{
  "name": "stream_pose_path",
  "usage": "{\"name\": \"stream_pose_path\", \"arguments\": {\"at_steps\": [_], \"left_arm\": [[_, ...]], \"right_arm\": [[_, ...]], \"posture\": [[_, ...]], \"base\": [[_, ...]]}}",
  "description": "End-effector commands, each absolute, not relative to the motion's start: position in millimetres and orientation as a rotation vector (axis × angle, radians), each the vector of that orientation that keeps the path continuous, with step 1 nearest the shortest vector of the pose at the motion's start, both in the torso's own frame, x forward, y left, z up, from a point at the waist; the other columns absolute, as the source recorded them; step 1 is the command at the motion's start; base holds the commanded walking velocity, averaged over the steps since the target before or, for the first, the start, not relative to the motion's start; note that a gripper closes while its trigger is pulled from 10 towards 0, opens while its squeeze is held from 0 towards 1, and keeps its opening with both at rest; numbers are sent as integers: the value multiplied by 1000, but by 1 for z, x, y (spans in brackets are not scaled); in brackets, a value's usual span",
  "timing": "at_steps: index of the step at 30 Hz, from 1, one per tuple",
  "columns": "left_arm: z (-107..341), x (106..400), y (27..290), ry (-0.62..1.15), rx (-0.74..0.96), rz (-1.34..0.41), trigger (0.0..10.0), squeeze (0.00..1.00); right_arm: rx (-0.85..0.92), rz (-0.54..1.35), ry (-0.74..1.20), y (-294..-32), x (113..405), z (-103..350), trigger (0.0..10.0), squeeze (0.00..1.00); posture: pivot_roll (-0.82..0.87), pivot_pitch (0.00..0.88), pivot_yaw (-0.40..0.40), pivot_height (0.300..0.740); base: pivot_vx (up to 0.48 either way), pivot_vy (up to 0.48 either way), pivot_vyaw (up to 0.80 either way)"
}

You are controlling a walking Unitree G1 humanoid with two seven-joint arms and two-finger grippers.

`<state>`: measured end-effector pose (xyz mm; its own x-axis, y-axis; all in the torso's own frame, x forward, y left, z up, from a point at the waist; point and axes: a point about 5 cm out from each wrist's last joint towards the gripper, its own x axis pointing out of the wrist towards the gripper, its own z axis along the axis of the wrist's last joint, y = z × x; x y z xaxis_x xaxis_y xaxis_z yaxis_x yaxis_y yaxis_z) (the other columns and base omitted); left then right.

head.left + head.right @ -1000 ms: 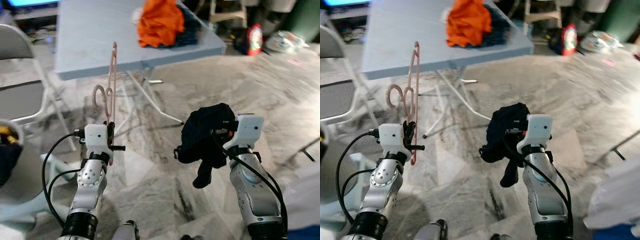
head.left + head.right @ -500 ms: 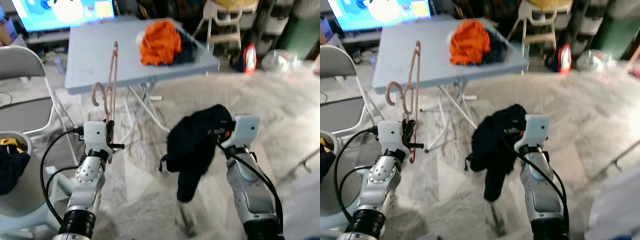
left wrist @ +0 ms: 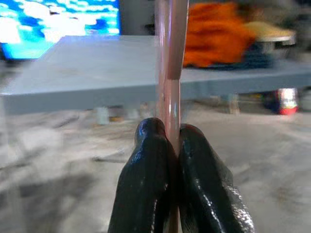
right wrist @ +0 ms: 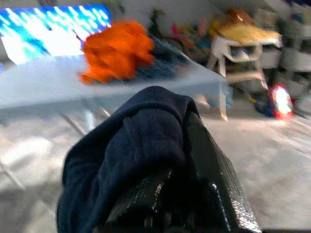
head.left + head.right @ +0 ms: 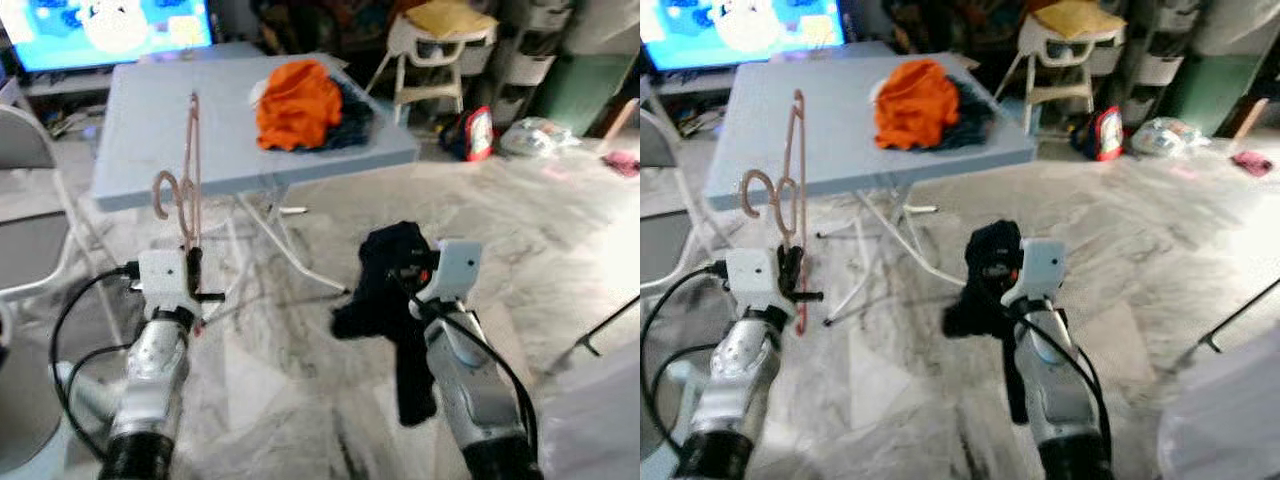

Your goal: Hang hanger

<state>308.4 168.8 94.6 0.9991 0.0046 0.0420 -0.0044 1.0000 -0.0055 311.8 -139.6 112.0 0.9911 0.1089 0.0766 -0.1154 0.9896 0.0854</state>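
1. The left end effector [image 3: 170, 145] is raised in front of the robot, its two black fingers [image 3: 146, 170] pressed together on the thin pink hanger [image 5: 187, 180].
2. The hanger stands upright above that end effector, seen nearly edge-on, with its curled hook [image 5: 166, 192] pointing off to the robot's left.
3. The right end effector [image 4: 189, 160] is held up at about the same height, clamped on a dark navy garment [image 5: 385, 290].
4. The garment bunches over those fingers and hangs down in a loose tail [image 5: 412, 385] in front of the right arm.
5. Beyond both arms stands a pale blue folding tabletop [image 5: 150, 110] on white legs [image 5: 270, 230].
6. A heap of orange cloth [image 5: 295, 100] lies on the far right part of the tabletop, with a darker cloth [image 5: 352, 105] touching it on its right side.
7. A lit screen [image 5: 110, 25] glows behind the tabletop.
8. A grey folding chair [image 5: 35, 210] stands on the robot's left.
9. A white high chair with a yellow cushion [image 5: 440, 45] stands behind on the right.
10. The floor [image 5: 540, 230] is grey marbled stone.
11. A red bag [image 5: 476, 135] and a clear plastic bag [image 5: 535, 135] sit on it, well apart from the robot.
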Motion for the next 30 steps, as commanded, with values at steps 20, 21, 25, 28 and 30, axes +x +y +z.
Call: {"name": "stream_pose_path", "arguments": {"at_steps": [20,21,25,28,30], "left_arm": [[98,303,191,-43,51,113,10000,0],[99,303,191,-48,52,113,10000,0],[103,305,196,-59,36,129,10000,0],[102,305,198,-56,35,131,10000,0],[102,305,198,-55,32,129,10000,0]], "right_arm": [[68,212,-218,-121,335,150,10000,0],[68,213,-218,-121,335,150,10000,0],[71,218,-225,-119,335,150,10000,0],[81,219,-232,-119,336,151,10000,0],[84,218,-232,-119,336,151,10000,0]], "posture": [[224,107,-59,740],[224,108,-60,740],[223,118,-60,740],[222,120,-62,740],[222,120,-63,740]], "base": [[85,0,285],[0,0,0],[0,0,0],[285,99,0],[343,313,0]]}}
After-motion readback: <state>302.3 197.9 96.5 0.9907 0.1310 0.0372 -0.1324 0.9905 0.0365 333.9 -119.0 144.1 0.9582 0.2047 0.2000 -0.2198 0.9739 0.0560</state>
